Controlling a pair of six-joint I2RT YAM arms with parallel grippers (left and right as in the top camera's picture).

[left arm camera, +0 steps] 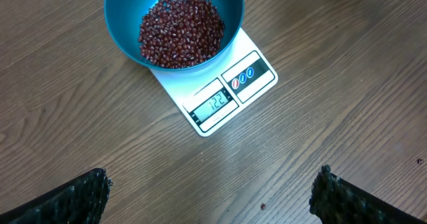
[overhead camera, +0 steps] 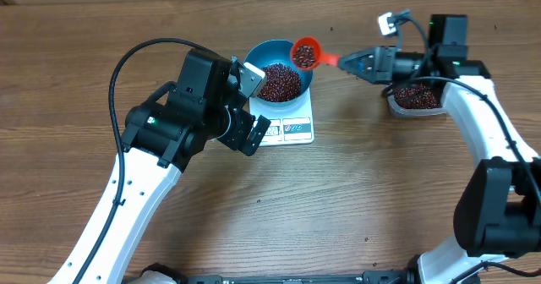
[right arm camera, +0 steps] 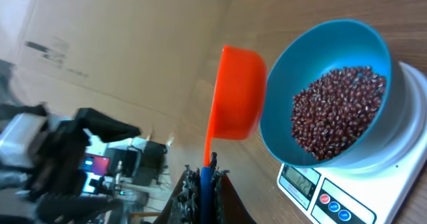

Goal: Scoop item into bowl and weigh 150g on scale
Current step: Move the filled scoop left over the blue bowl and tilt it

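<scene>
Scoop [right arm camera: 235, 94] sits clamped in right jaws by the bowl [right arm camera: 320, 47] (left jaws gape, empty).

Wooden tabletop [overhead camera: 355, 191] before the small white rectangular scale [left arm camera: 247, 74] lies open. The left gripper [overhead camera: 251, 105] crowds the round bright-blue bowl [left arm camera: 123, 31] on the left; an orange plastic scoop [right arm camera: 233, 91] overhangs its right rim.

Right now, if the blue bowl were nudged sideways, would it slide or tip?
Probably slides rather than tips: the bowl looks smooth on the flat scale. The beans pooled low inside likely steady it. It overhangs the scale, so a hard push might unseat it.
</scene>
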